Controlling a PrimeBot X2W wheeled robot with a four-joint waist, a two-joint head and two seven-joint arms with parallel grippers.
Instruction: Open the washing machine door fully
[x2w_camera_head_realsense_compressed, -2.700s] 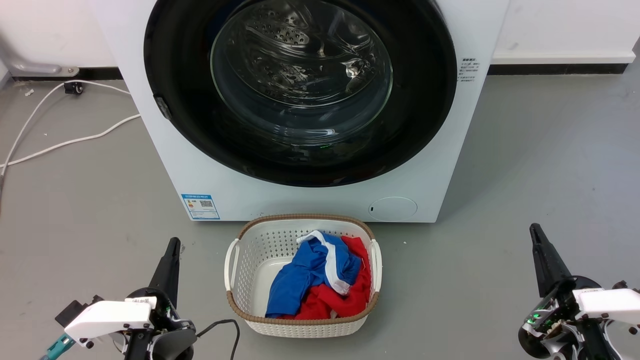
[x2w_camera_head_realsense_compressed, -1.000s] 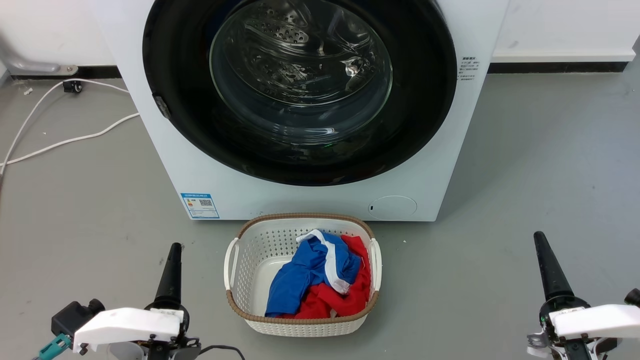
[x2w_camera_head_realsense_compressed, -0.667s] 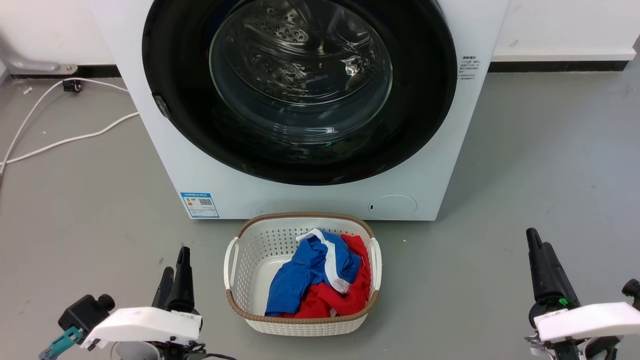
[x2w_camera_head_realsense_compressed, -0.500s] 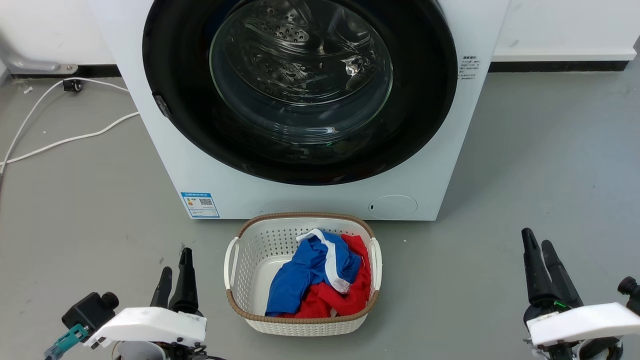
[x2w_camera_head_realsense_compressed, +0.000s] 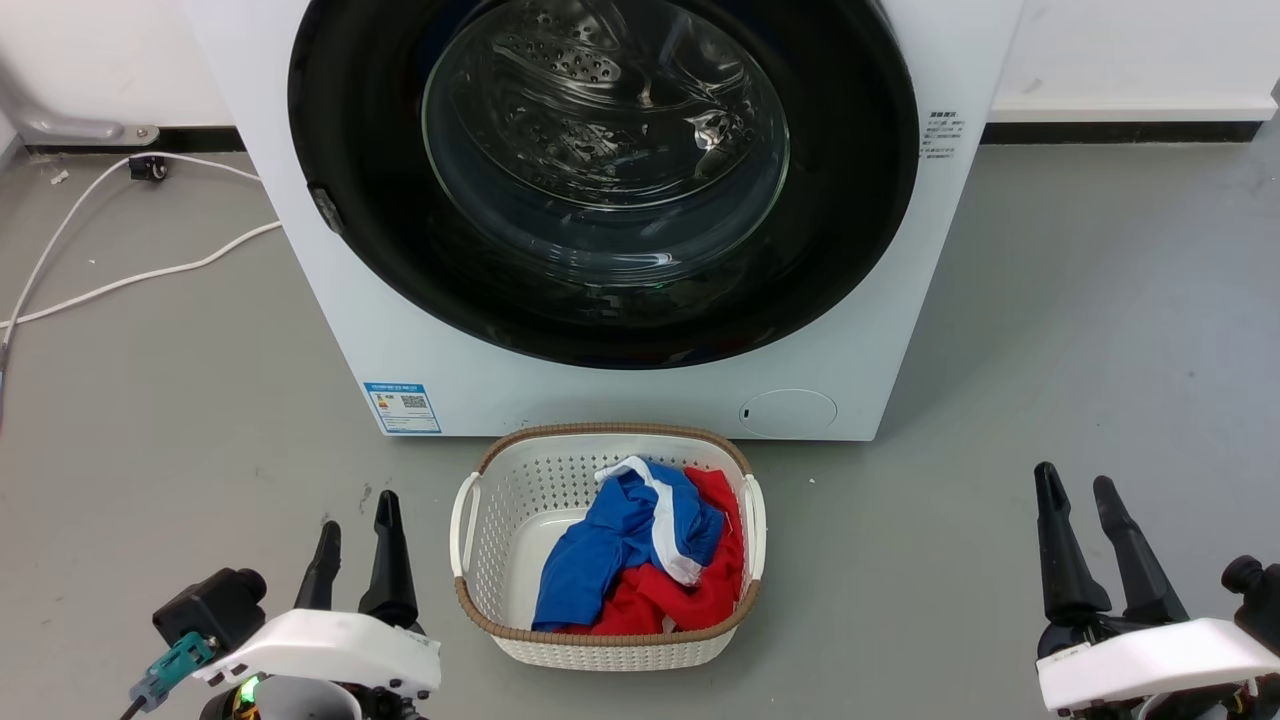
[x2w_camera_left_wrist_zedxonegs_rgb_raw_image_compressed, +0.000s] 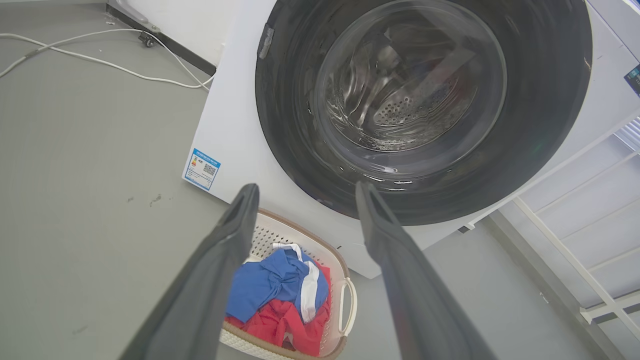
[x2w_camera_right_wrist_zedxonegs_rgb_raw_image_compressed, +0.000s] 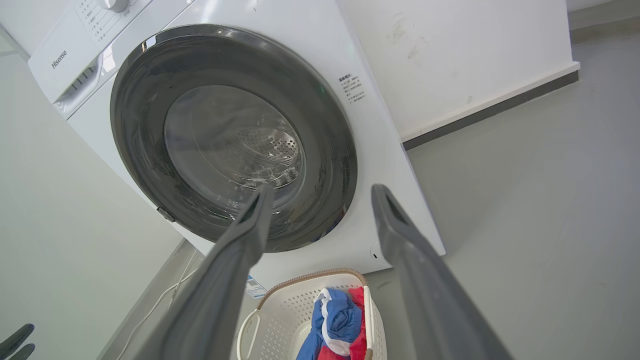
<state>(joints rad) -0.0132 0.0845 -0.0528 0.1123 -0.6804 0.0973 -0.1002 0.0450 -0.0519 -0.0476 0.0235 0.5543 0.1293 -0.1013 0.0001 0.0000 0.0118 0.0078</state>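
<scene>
The white washing machine (x2w_camera_head_realsense_compressed: 860, 300) (x2w_camera_left_wrist_zedxonegs_rgb_raw_image_compressed: 235, 125) (x2w_camera_right_wrist_zedxonegs_rgb_raw_image_compressed: 380, 135) stands straight ahead. Its round glossy black washing machine door (x2w_camera_head_realsense_compressed: 380, 230) (x2w_camera_left_wrist_zedxonegs_rgb_raw_image_compressed: 540, 125) (x2w_camera_right_wrist_zedxonegs_rgb_raw_image_compressed: 145, 135) lies flush against the front, with the steel drum visible through the clear glass centre. A small dark latch tab (x2w_camera_head_realsense_compressed: 327, 210) sits on the door's left rim. My left gripper (x2w_camera_head_realsense_compressed: 356, 507) (x2w_camera_left_wrist_zedxonegs_rgb_raw_image_compressed: 307, 192) hangs open at the lower left, well short of the machine. At the lower right my right gripper (x2w_camera_head_realsense_compressed: 1074, 483) (x2w_camera_right_wrist_zedxonegs_rgb_raw_image_compressed: 322, 195) is open too, holding nothing.
A white laundry basket (x2w_camera_head_realsense_compressed: 500, 480) (x2w_camera_left_wrist_zedxonegs_rgb_raw_image_compressed: 345, 300) (x2w_camera_right_wrist_zedxonegs_rgb_raw_image_compressed: 295, 290) with blue and red clothes sits on the grey floor just before the machine, between my grippers. White cables (x2w_camera_head_realsense_compressed: 130, 280) trail over the floor at the left. A white rack (x2w_camera_left_wrist_zedxonegs_rgb_raw_image_compressed: 590, 225) stands to the right.
Both grippers went from shut to open, their fingers spreading apart. The arms turned a good way at the bottom corners; the door stayed shut against the machine.
</scene>
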